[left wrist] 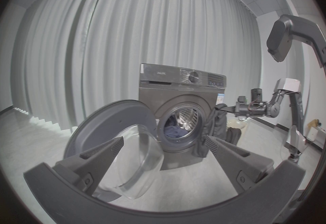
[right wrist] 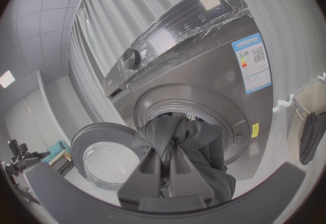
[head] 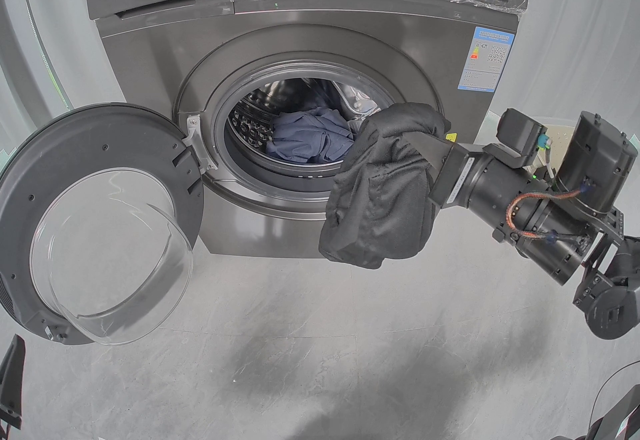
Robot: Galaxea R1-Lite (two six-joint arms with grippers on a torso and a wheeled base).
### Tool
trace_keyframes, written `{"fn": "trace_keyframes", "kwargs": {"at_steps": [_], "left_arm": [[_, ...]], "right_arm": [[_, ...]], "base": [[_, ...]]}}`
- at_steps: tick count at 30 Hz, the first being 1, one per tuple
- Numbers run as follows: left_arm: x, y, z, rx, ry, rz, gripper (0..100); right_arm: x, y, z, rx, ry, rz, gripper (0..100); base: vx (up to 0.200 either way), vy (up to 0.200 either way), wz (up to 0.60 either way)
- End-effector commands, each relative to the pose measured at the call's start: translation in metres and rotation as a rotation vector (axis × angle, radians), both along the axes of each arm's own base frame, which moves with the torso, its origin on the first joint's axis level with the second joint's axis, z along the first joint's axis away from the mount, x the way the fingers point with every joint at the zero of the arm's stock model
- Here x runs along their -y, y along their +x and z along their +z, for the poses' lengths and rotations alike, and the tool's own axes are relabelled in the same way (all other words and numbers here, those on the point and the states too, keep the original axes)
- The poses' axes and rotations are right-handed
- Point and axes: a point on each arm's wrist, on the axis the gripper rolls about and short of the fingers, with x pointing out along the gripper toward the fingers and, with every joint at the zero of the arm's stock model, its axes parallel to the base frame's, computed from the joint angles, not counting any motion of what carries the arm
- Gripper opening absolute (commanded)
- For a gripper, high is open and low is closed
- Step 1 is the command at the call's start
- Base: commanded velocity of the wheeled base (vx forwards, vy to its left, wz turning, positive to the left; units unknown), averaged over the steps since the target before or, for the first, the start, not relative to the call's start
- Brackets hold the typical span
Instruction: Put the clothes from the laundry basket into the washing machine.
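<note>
Snag risk at the drum mouth with a low-hanging garment

Black garment (head: 380,194) is held bunched in the right gripper (right wrist: 168,155), whose fingers are pinched tight on a fold of it. It's held just in front of the washing machine (head: 160,54), towards the right side of the round opening. The lower end of the fabric is left dangling below the lower lip of the opening (head: 267,184), and that's where trouble can be expected. If the arm is pushed straight in at this height, the hanging part would likely be dragged against the front panel. It could then be left draped over the rim instead of landing in the drum. If the grip is let go too early, it would probably be dropped on the floor (head: 347,341).

A blue garment (head: 310,134) is already lying inside the drum, but plenty of room is left. The door (head: 100,148) is swung wide open on the left, well apart from the cloth, so no clash is expected there. The left gripper (left wrist: 163,139) is held spread wide with nothing in it, far back from the machine. Another dark piece (right wrist: 310,136) is seen draped over the edge of the laundry basket (right wrist: 307,99) beside the machine, so more is left to be loaded after this one
</note>
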Motion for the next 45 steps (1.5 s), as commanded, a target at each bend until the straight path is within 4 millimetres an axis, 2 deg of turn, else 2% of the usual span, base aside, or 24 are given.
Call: {"fn": "trace_keyframes", "kwargs": {"at_steps": [1,2,3,4,9,15,24,31,34,36,44,45], "left_arm": [[0.009,0.082,-0.002,-0.337,0.078,-0.243,100],[0.01,0.093,-0.002,-0.351,0.092,-0.26,100],[0.01,0.093,-0.002,-0.351,0.092,-0.26,100],[0.016,0.11,0.0,-0.362,0.105,-0.31,100],[0.043,0.147,-0.004,-0.408,0.11,-0.466,100],[0.071,0.179,-0.011,-0.458,0.128,-0.519,100],[0.097,0.226,-0.039,-0.48,0.137,-0.533,100],[0.109,0.249,-0.052,-0.469,0.116,-0.533,100],[0.112,0.252,-0.052,-0.471,0.098,-0.542,100],[0.123,0.255,-0.051,-0.472,0.087,-0.575,100],[0.148,0.264,-0.054,-0.48,0.079,-0.641,100],[0.157,0.266,-0.052,-0.486,0.05,-0.661,100]], "right_arm": [[-0.026,0.032,-0.014,-0.008,0.05,-0.062,0],[-0.028,0.035,-0.015,-0.008,0.058,-0.068,0],[-0.028,0.035,-0.015,-0.008,0.058,-0.068,0],[-0.031,0.038,-0.016,-0.006,0.061,-0.065,0],[-0.039,0.039,-0.017,0.0,0.059,-0.046,0],[-0.043,0.035,-0.017,0.005,0.055,-0.026,0],[-0.045,0.03,-0.014,0.013,0.057,-0.011,0],[-0.045,0.028,-0.014,0.026,0.059,-0.008,0],[-0.045,0.028,-0.013,0.027,0.061,-0.008,0],[-0.046,0.028,-0.013,0.028,0.062,-0.006,0],[-0.048,0.027,-0.014,0.027,0.058,0.001,0],[-0.048,0.026,-0.014,0.027,0.058,0.001,0]], "base": [[0.0,0.0,0.0],[0.0,0.0,0.0],[0.0,0.0,0.0],[0.0,0.0,0.0],[0.0,0.0,0.0],[0.0,0.0,0.0],[0.0,0.0,0.0],[0.0,0.0,0.0],[0.0,0.0,0.0],[0.0,0.0,0.0],[0.0,0.0,0.0],[0.0,0.0,0.0]]}}
